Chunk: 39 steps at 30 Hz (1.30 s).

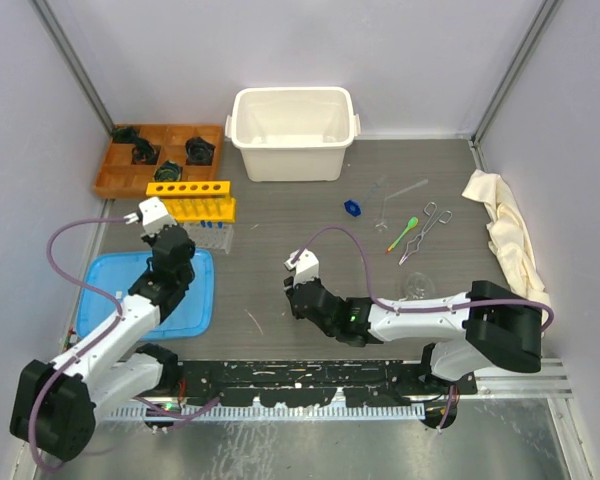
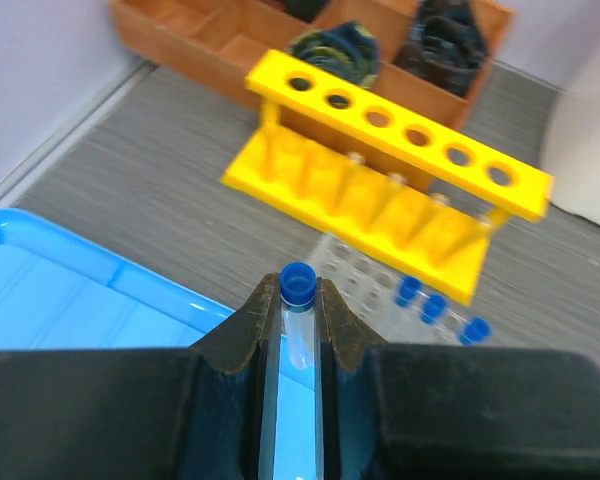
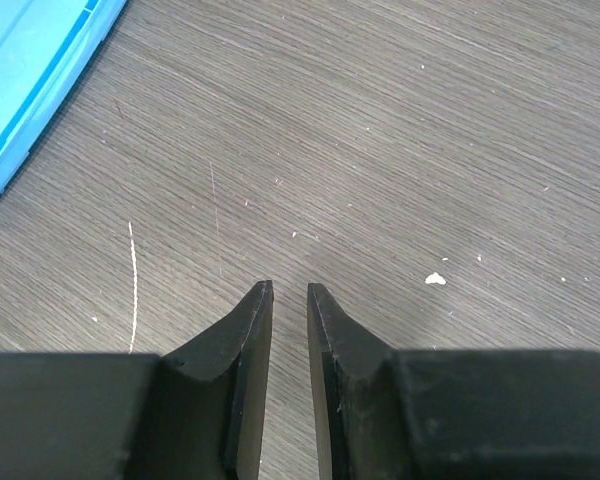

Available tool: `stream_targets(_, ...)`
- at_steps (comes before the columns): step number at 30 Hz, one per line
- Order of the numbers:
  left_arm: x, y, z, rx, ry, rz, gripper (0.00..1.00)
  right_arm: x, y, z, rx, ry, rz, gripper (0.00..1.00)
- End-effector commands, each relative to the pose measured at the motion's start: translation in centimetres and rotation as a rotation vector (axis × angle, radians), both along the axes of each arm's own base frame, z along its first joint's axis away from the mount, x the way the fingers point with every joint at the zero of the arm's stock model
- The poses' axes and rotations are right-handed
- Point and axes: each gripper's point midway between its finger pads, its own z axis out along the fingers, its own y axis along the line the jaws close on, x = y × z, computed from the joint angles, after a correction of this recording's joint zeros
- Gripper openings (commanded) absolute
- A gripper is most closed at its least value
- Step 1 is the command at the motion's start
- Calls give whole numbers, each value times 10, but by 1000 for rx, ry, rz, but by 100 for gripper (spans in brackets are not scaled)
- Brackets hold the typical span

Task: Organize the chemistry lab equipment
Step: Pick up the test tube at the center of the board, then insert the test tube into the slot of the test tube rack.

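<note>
- The left gripper [image 2: 300,300] has its jaws pinched on a capped tube [image 2: 300,340], blue cap up, glass body running down between the fingers.
- It hovers over the far edge of the blue tray [image 2: 70,290], nose aimed at the yellow rack [image 2: 400,140], which is near but not touching.
- The six holes in the rack's top bar show nothing poking out, so by my read no tube is racked there yet.
- A few blue-capped tubes [image 2: 435,305] stand just in front of it (in what looks like a clear holder).
- The right gripper [image 3: 290,290] has its jaws parted by a narrow slit with nothing in them, low over the bare table [image 3: 430,130] mid-bench.
- Plenty is left on the right side: a loose blue cap [image 1: 353,208], the green spoon [image 1: 407,226], the forceps [image 1: 427,228], the flask [image 1: 415,285] and thin glass tubes [image 1: 400,190] all lie scattered, well apart from the rack.
- The white bin [image 1: 293,130] sits at the back; I cannot tell whether anything is in it.
- Verdict: early going. One tube is in hand and about to be placed, and most of the sorting is ahead.
</note>
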Motion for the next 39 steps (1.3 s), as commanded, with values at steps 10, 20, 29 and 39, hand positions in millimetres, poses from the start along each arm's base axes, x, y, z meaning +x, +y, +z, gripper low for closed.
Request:
stream_targets(10, 52, 12, -15, -141, -29, 42, 0, 8, -10, 10, 32, -34, -51, 26)
stream_targets(20, 74, 4, -19, -128, -15, 17, 0, 12, -15, 11, 30, -35, -64, 27)
stream_targets(29, 84, -2, -26, -127, 7, -7, 0, 14, -18, 9, 25, -34, -74, 26)
stream_targets(39, 86, -5, -32, -134, 22, -18, 0, 15, -23, 9, 27, -34, -82, 27)
